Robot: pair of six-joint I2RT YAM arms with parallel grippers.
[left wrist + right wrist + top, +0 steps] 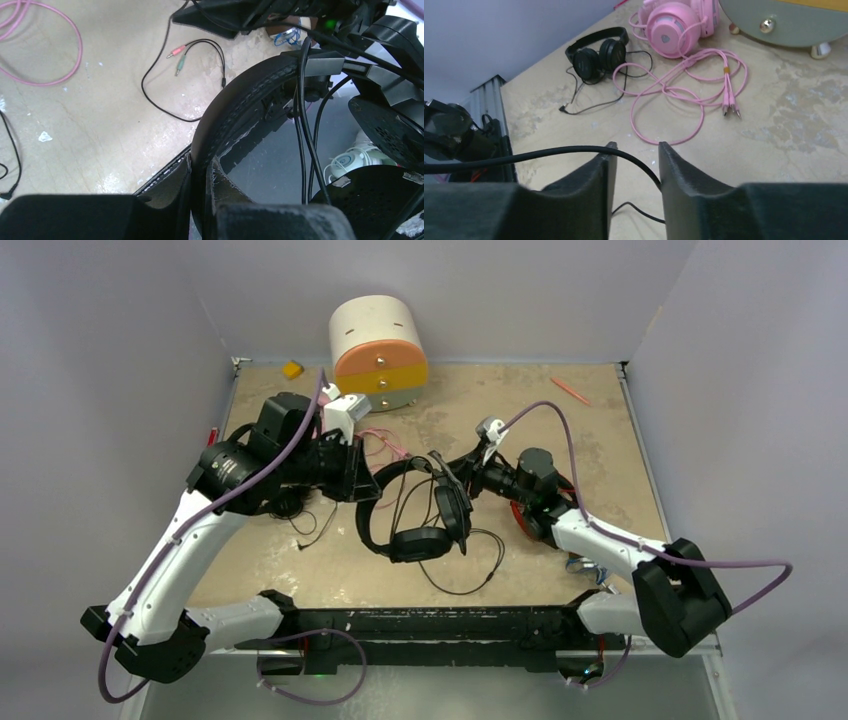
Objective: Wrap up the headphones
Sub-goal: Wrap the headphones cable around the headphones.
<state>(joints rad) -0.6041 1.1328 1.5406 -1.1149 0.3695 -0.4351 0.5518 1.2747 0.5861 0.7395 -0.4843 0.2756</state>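
Observation:
My left gripper (364,478) (202,162) is shut on the headband (235,100) of the large black headphones (420,543), holding them off the table. Their thin black cable (574,150) runs across my right gripper (634,147) (466,470). That gripper is open, with a gap around the cable, and it sits just right of the raised ear cup (452,505). The cable's loose loop (470,580) and its green and pink plugs (177,55) lie on the table. Pink headphones (674,22) and smaller black headphones (596,50) lie further off.
A white-orange-yellow drawer box (378,350) stands at the back. The pink cable (674,95) sprawls in loops in front of it. Red headphones (520,522) lie partly under my right arm. A small orange block (291,369) and an orange stick (570,390) lie near the back edge.

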